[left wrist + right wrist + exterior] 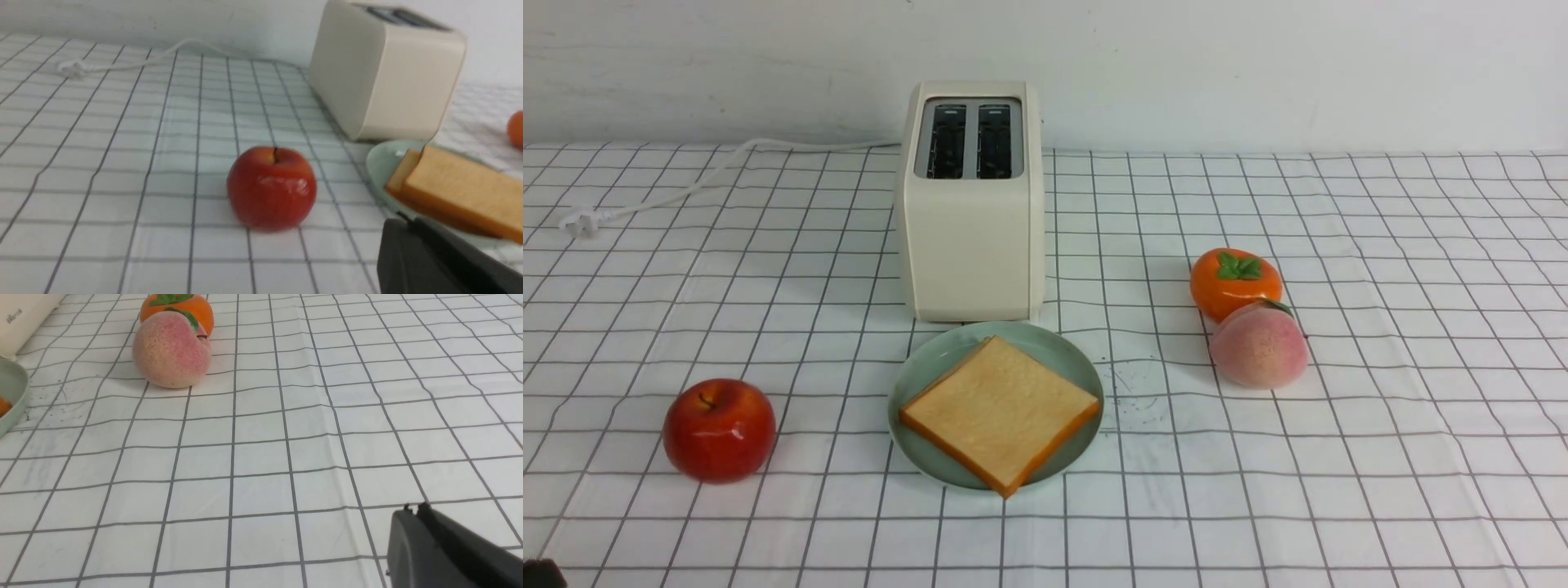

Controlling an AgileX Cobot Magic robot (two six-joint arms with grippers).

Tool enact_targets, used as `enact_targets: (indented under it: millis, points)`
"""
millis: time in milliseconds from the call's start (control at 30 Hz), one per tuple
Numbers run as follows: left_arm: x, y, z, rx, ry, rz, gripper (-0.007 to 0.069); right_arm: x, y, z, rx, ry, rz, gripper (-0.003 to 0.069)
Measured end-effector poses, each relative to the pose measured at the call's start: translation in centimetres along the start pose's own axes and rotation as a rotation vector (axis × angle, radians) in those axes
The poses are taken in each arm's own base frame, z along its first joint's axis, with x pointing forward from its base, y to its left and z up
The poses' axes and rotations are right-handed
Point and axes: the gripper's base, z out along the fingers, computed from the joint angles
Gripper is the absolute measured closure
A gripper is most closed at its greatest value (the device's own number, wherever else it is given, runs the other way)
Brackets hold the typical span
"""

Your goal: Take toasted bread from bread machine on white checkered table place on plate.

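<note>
Looking down the front view, you see toasted bread (1000,412) stacked flat on the plate (929,359), which touches the bread machine (971,208) at its 6 o'clock. Both slots look dark; their contents are indistinct. An apple (720,429) sits at the plate's 9 o'clock. Left gripper (405,222) and right gripper (412,510) show jaws pressed together, empty, mostly cropped.

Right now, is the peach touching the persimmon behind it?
Cannot tell. In the front and right wrist views the peach overlaps the persimmon, hiding any gap or contact.
</note>
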Motion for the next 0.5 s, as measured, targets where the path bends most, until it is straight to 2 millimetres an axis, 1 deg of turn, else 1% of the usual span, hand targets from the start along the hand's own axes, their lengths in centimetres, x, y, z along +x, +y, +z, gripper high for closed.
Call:
enact_targets:
  millis: [100,133,300,333,500]
  points:
    - [1.4,0.4,-0.2,-0.050,0.147,-0.025,0.0638,0.0,0.0,0.0,0.000,0.000,0.000,0.0642]
    - [1.6,0.4,-0.2,-0.052,0.158,-0.035,0.0638,0.0,0.0,0.0,0.000,0.000,0.000,0.0642]
    - [1.7,0.4,-0.3,-0.067,0.162,-0.138,0.0638,0.0,0.0,0.0,0.000,0.002,0.000,0.0637]
    - [1.7,0.4,-0.3,-0.071,0.160,-0.183,0.0638,0.0,0.0,0.0,0.000,0.002,0.000,0.0638]
    - [1.7,0.5,-0.3,-0.074,0.160,-0.212,0.0638,0.0,0.0,0.0,0.001,0.002,0.000,0.0638]
